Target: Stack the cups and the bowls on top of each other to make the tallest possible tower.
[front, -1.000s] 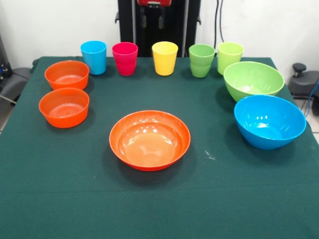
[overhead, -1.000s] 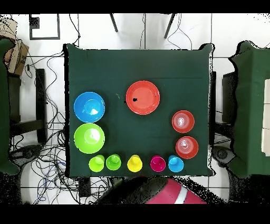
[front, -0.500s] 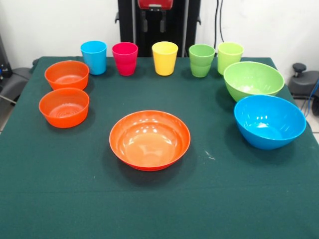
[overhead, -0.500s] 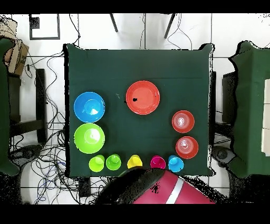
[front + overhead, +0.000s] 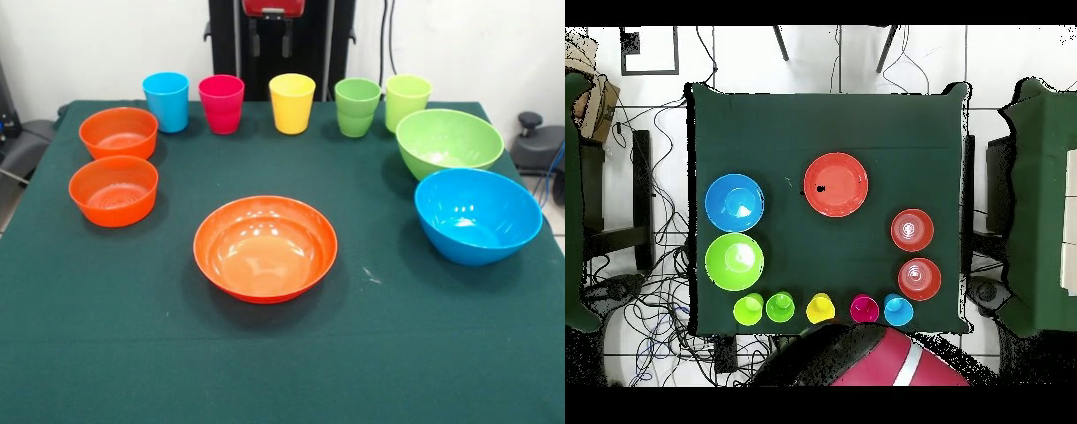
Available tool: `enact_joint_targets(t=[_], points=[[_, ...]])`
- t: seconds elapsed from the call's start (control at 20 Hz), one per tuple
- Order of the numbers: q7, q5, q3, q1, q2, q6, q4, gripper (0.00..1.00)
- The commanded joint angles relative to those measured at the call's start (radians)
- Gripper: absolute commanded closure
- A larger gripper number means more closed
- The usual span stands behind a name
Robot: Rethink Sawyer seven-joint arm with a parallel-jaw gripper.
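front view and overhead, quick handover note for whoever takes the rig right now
Gripper: drawn back at the far edge behind the cups, holding nothing; open.
Cups: blue cup, pink cup, yellow cup and two green cups in a row along the far edge.
Bowls: wide orange bowl mid-table, two small orange bowls on one side, green bowl and blue bowl on the other.
Done: nothing stacked.
Left: the whole tower.

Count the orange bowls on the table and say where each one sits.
3. The wide orange bowl is mid-table; two small orange bowls sit one behind the other at the front view's left edge. None looks hidden.
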Motion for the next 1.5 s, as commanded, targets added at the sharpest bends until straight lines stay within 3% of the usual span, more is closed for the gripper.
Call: enact_joint_targets(t=[0.05,0.85,1.25,1.5], points=[[0.115,0.024,0.109,-0.006,0.018,0.144,-0.138,0.00],[0.123,0.035,0.158,-0.012,-0.076,0.242,-0.110,0.00],[0.113,0.037,0.196,-0.024,-0.168,0.337,-0.098,0.00],[0.110,0.049,0.242,-0.035,-0.182,0.385,-0.124,0.00]])
